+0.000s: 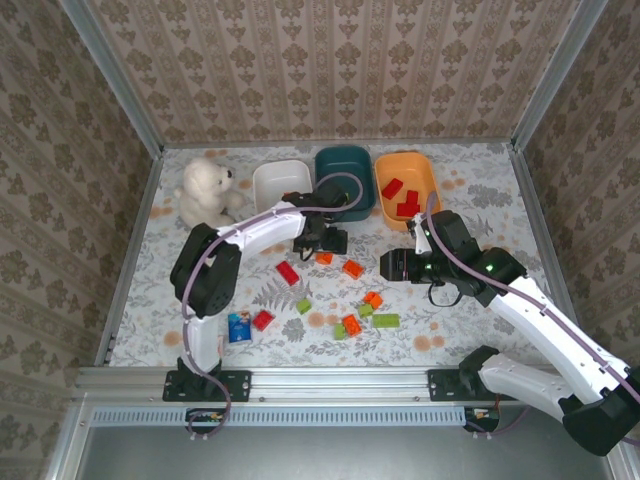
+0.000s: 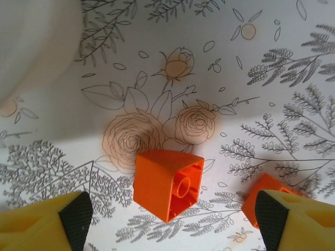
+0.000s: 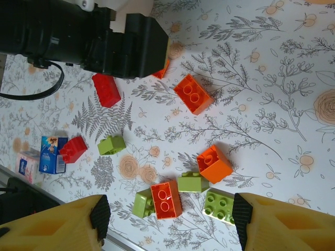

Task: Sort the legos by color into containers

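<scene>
We record the left arm (image 1: 250, 232) rising from its base, folding sharply at the elbow, its forearm running rightward toward the centre. The left gripper (image 1: 324, 243) (image 2: 172, 222) points downward, its yellow fingers (image 2: 47, 222) spread wide and clamped on nothing. The right arm (image 1: 545, 320) reaches forward and leftward. The right gripper (image 1: 392, 265) (image 3: 171, 214) faces left, fingers (image 3: 282, 222) likewise wide apart.

A lab test enclosure: wallpaper panels (image 1: 340, 60), aluminium frame rail (image 1: 330, 384), floral tablecloth (image 1: 485, 205).
</scene>
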`<state>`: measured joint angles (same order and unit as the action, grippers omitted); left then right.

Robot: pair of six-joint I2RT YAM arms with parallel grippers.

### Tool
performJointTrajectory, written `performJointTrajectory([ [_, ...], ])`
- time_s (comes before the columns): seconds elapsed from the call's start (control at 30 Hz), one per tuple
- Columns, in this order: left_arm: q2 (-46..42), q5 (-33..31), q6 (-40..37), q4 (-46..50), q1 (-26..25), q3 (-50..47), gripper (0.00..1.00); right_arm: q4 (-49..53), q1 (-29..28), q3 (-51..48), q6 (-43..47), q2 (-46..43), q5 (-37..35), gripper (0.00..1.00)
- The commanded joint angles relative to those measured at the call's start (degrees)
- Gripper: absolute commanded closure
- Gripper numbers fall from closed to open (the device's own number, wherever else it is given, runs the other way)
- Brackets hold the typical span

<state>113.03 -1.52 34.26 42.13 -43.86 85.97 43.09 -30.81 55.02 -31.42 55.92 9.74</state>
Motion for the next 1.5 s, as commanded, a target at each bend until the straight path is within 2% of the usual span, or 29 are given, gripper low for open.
performJointTrajectory([
  [0.0,2.51,0.57,-6.3,2.1,-0.18,2.21,0.16,1.67,-0.13,-0.11,0.57,-0.87,1.09,0.33],
  [0.23,6.57,0.97,-6.48,3.01,-0.02,4.2,0.29,1.82,-0.13,0.02,0.19,-0.63,0.81,0.33],
  [0.43,7.36,0.82,-5.85,2.9,-0.27,2.81,0.36,1.66,-0.04,0.17,0.09,-0.1,0.46,0.33],
  [0.6,7.14,-0.18,-5.99,1.95,-0.6,1.58,0.51,1.21,0.13,-0.15,-0.21,0.37,0.06,0.33],
  [0.73,5.12,-2.36,-6.23,2.12,-1.13,1.76,0.62,1.1,0.22,0.19,-0.33,0.68,0.02,0.33],
  [0.9,-1.0,-4.33,-5.53,3.98,-0.92,3.27,0.64,1.56,0.22,0.84,-0.21,0.25,-0.46,0.33],
  [1.03,-6.76,-5.6,-5.43,5.07,2.05,4.28,0.65,1.41,0.26,0.96,0.17,-0.63,-0.6,0.33],
  [1.17,-7.68,-4.69,-6.72,5.5,7.22,6.63,0.66,0.53,0.3,1.18,0.28,0.2,0.02,0.33],
  [1.33,-1.31,-3.72,-9.8,6.54,13.32,12.84,0.66,-0.65,0.3,1.94,0.17,2.07,0.88,0.33],
  [1.47,5.32,-2.9,-11.15,8.03,15.89,18.59,0.66,-0.9,0.25,2.2,-0.13,2.53,0.66,0.33],
])
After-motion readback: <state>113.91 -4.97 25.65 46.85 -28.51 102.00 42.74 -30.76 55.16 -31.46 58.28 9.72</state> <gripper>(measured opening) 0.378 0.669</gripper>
